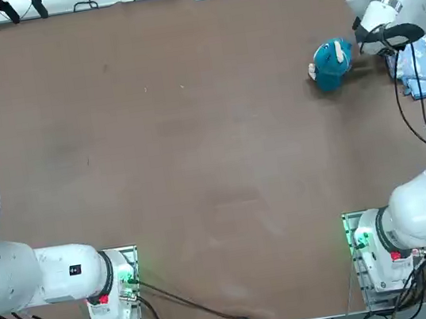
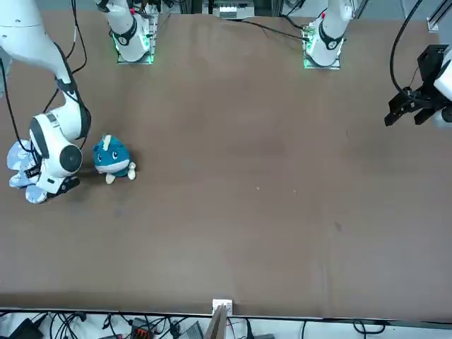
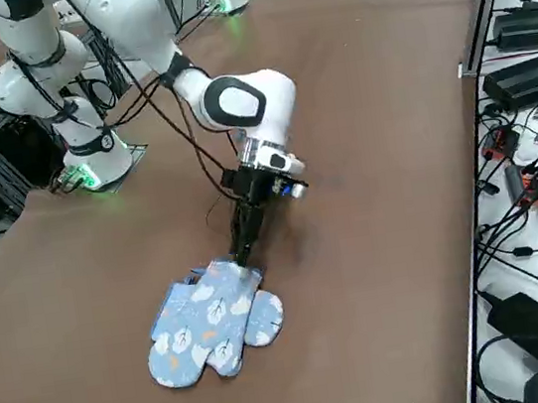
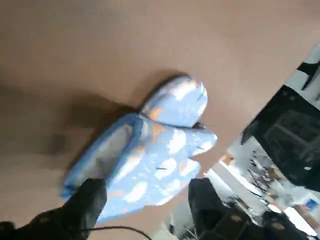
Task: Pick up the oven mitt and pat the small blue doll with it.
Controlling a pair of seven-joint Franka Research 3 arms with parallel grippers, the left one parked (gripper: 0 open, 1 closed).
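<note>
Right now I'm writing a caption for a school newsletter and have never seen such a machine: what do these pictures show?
Two robot arms share a brown table; only the right one works. One picture looks straight down, one faces the robot, one looks down from its right side, and one rides on the right wrist. The right gripper's fingers stand open at the light-blue patterned oven mitt, seemingly holding nothing. A small blue doll with white patches lies nearby on the table.

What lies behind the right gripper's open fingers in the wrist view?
A light-blue fabric mitt with white patches, above the brown tabletop. Surfaces under the mitt are covered.
</note>
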